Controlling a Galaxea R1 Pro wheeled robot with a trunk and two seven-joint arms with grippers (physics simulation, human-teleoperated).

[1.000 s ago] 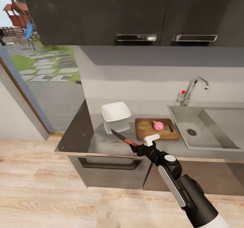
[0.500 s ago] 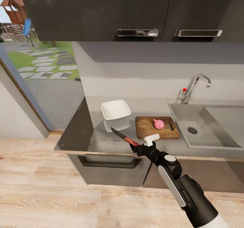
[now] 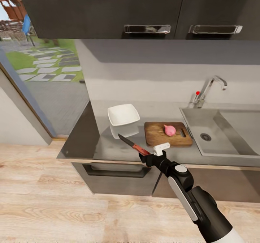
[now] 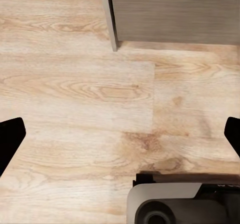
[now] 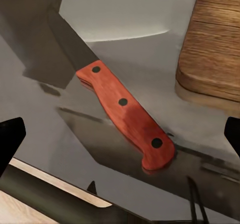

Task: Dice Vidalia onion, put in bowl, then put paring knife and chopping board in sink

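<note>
The Vidalia onion (image 3: 169, 129) is already out of the sink (image 3: 216, 134) and sits whole on the chopping board (image 3: 167, 134), right of the board's middle. So the step in hand is, by my reading, getting the paring knife (image 3: 131, 146) ready for the dicing.

In the head view the knife lies near the front edge of the desk (image 3: 108, 147), at about 8 o'clock from the board and 6 o'clock from the white bowl (image 3: 123, 115), blade pointing toward 10 o'clock. The right hand (image 3: 148, 157) is at the butt of the red-orange handle. In the right wrist view the handle (image 5: 127, 111) lies between the two dark fingertips (image 5: 10, 139), which stand wide apart at the frame edges, so this hand is spread and whether anything yet presses on the knife cannot be told. The board's rounded corner (image 5: 210, 59) is just beside the handle.

The left hand (image 4: 120, 134) is also spread, hanging over the wood floor (image 4: 75, 84) by the cabinet corner.

The next move likely calls for closing squarely on the handle, lifting the knife and carrying it toward 2 o'clock over the onion. The handle looks slim and flat, so an off-centre pinch could let it twist.
</note>
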